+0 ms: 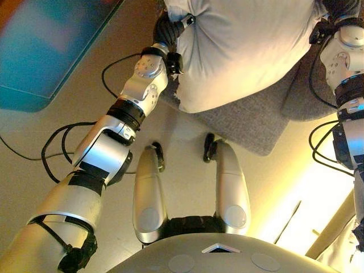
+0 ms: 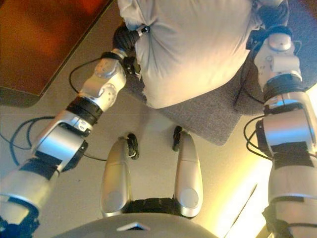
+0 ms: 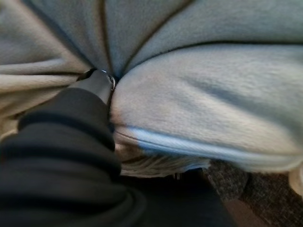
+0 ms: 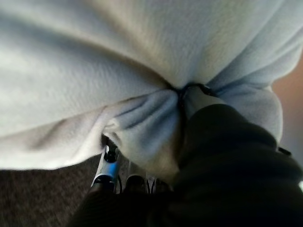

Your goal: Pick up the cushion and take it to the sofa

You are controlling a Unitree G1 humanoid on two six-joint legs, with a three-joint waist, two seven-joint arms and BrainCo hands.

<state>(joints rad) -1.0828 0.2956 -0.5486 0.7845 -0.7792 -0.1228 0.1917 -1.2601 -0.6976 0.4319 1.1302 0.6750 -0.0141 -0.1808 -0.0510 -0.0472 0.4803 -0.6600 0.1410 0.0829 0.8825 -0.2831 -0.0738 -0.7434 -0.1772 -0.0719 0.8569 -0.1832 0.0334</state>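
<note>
A large pale grey cushion (image 1: 244, 45) hangs in the air between my two hands, above the floor. My left hand (image 1: 166, 29) grips its left side; in the left wrist view its thumb (image 3: 97, 82) digs into the cloth (image 3: 199, 94) and folds radiate from it. My right hand (image 2: 272, 15) grips the right side; in the right wrist view its thumb (image 4: 199, 97) presses into the cushion (image 4: 94, 71) and its fingers (image 4: 106, 165) curl under the lower edge. The sofa is in view.
A dark grey sofa stands on the beige floor under the cushion. A low flat piece of furniture with a rounded corner (image 1: 51, 45) stands at the far left. A bright strip of floor (image 1: 307, 199) runs along the right.
</note>
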